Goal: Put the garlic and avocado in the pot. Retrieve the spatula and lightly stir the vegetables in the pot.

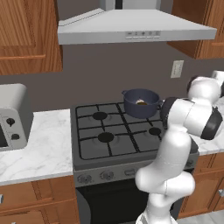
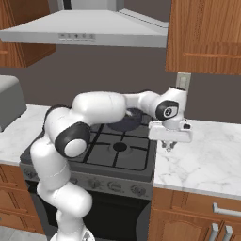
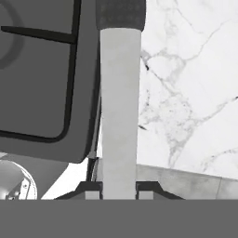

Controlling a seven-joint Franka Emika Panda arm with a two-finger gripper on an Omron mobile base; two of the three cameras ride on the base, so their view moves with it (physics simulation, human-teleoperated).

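You had both vegetables (image 1: pixel 141 102) in the pot (image 1: pixel 141 104) far right, the gripper (image 3: pixel 119 188) pinching the spatula (image 3: pixel 120 107) over the right counter (image 2: pixel 207 155); stirring remained.

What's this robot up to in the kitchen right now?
It is partway through a cooking job. The end effector hangs over the marble counter just right of the stove, shut on a spatula, whose grey length runs up between the fingers to a black end in the hand view. The pot sits on a back burner with small pieces of food inside; something pale and brownish shows there, too small to tell apart. Stirring has not begun.
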